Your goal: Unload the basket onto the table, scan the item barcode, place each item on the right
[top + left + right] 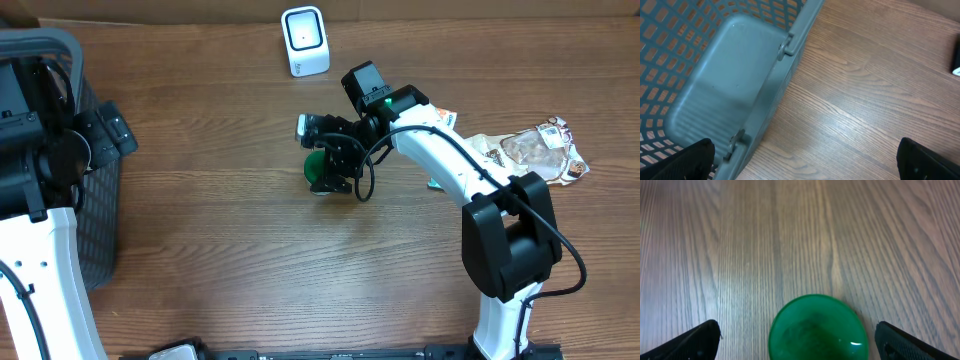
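Overhead, the green cup (318, 172) sits in the middle of the bench (250, 270) under the right gripper (335, 165), at six o'clock from the white scanner (305, 41), with a grey basket (100, 205) at nine o'clock. From the left wrist, the left gripper (807, 162) has its jaws wide over the basket's rim. From the right wrist, the jaws stand wide, flanking the cup without touching it.

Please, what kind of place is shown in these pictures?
Probably a mock shop checkout on a wooden table: a white barcode scanner, a grey plastic basket and snack packets.
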### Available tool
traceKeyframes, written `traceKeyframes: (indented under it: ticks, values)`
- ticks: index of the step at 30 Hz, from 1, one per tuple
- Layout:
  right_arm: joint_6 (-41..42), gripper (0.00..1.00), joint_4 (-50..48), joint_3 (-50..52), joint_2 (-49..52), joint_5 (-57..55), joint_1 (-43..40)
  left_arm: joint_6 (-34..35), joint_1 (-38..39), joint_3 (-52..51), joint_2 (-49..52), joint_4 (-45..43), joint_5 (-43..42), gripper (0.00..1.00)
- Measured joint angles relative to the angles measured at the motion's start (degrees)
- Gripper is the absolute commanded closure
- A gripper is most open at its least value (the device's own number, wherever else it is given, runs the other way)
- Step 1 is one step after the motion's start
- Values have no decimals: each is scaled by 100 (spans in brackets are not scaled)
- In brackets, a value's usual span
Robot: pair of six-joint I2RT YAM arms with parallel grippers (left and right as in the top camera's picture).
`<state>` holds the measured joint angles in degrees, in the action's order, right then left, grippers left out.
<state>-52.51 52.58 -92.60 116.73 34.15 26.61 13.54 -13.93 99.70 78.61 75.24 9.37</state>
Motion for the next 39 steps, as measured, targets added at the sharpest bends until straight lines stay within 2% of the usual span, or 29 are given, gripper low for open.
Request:
traceKeyframes:
  ticks: [3, 9, 12, 16, 21, 23, 24, 26, 32, 39]
  values:
    - [949, 0, 31, -227, 2, -190, -13, 0, 0, 0, 0, 0, 0, 0]
    - [3943, 0, 247, -1134, 0, -988, -20, 0, 0, 0, 0, -2, 0, 0]
    - [5668, 0, 570, -1222, 0, -1878, 107, 0, 0, 0, 0, -2, 0, 0]
    - [7007, 0, 643, -1091, 0, -2983, 535, 0, 0, 0, 0, 0, 0, 0]
    - [7613, 0, 507, -1010, 0, -3429, 1123, 0, 0, 0, 0, 0, 0, 0]
    - [7715, 16, 507, -1010, 0, -3499, 1274, 0, 0, 0, 0, -2, 0, 0]
    - [7772, 17, 522, -1010, 0, -3526, 1300, 0, 0, 0, 0, 0, 0, 0]
    - [7997, 17, 623, -1010, 0, -3685, 1316, 0, 0, 0, 0, 0, 0, 0]
    - [8911, 0, 874, -1001, 2, -4406, 1217, 0, 0, 0, 0, -2, 0, 1]
    - [9038, 0, 682, -1001, 256, -4157, 1200, 0, 0, 0, 0, 0, 0, 0]
